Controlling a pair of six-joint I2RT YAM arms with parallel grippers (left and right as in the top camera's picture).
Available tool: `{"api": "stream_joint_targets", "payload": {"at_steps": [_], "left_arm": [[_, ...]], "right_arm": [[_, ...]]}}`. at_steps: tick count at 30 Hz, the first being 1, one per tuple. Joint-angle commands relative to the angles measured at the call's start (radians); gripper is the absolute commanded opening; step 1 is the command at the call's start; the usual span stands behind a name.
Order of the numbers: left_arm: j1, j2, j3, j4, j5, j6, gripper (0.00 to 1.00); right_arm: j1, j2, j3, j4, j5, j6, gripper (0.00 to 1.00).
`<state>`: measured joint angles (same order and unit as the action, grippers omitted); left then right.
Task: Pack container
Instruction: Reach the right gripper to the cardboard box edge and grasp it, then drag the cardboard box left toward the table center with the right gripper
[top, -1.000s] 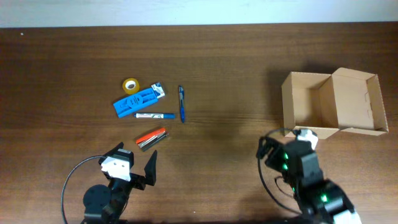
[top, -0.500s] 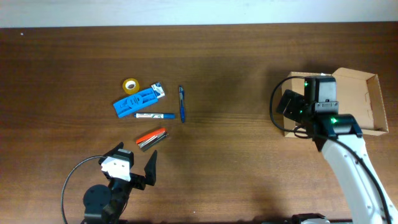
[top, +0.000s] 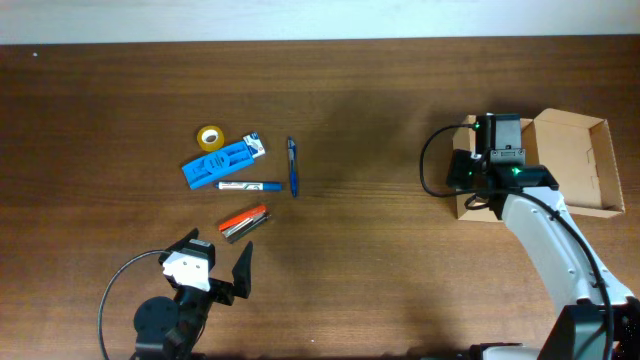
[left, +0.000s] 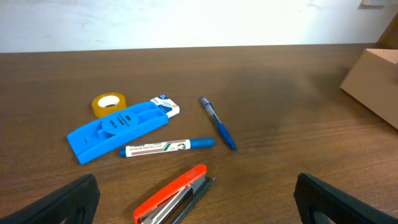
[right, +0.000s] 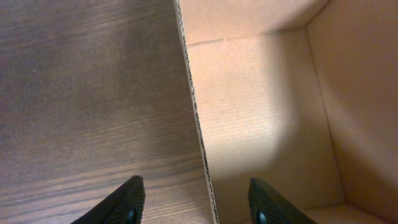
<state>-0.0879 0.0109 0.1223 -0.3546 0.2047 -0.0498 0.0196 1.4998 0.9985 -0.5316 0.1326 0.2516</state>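
The container, a tan cardboard box (top: 575, 150) with its flap lid open, stands at the right; its corner also shows in the left wrist view (left: 379, 78). My right gripper (top: 465, 172) is half open, closing and empty, and its fingers (right: 194, 182) straddle the box's left wall (right: 196, 118), one finger outside and one inside. The box's inside looks empty. My left gripper (top: 212, 256) is open and empty near the front left edge. In the left wrist view its fingers (left: 196, 182) sit just in front of a red stapler (left: 174, 196).
At the left lie a yellow tape roll (top: 209, 137), a blue plastic holder (top: 218, 163), a small white and blue packet (top: 255, 146), a blue pen (top: 292, 166), a marker (top: 248, 186) and the red stapler (top: 245, 222). Bare wood separates them from the box.
My right arm has swung from the table's front edge up to the box and now hangs over its left wall. The left arm has not moved.
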Motion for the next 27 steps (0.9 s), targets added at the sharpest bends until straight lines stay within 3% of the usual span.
{"api": "stream_joint_targets", "payload": {"at_steps": [1,5,6,8,9,16,23,27], "left_arm": [[-0.003,-0.005,-0.006,0.002,0.0,-0.007,1.0],[-0.003,-0.005,-0.006,0.002,0.0,-0.007,1.0],[-0.003,-0.005,-0.006,0.002,0.0,-0.007,1.0],[-0.003,-0.005,-0.006,0.002,0.0,-0.007,1.0],[-0.003,-0.005,-0.006,0.002,0.0,-0.007,1.0],[-0.003,-0.005,-0.006,0.002,0.0,-0.007,1.0],[-0.003,-0.005,-0.006,0.002,0.0,-0.007,1.0],[-0.003,-0.005,-0.006,0.002,0.0,-0.007,1.0]], "right_arm": [[-0.007,0.032,0.022,0.013,-0.001,-0.012,0.52],[-0.007,0.077,0.022,0.014,-0.001,-0.012,0.51],[-0.007,0.077,0.022,0.015,-0.001,-0.012,0.45],[-0.007,0.077,0.022,0.017,-0.001,-0.012,0.22],[-0.007,0.077,0.022,0.017,-0.001,-0.012,0.05],[0.065,0.047,0.024,-0.034,-0.05,-0.08,0.04],[0.318,0.032,0.095,-0.082,-0.055,-0.203,0.04],[0.449,0.032,0.103,-0.081,-0.081,-0.388,0.04]]}}
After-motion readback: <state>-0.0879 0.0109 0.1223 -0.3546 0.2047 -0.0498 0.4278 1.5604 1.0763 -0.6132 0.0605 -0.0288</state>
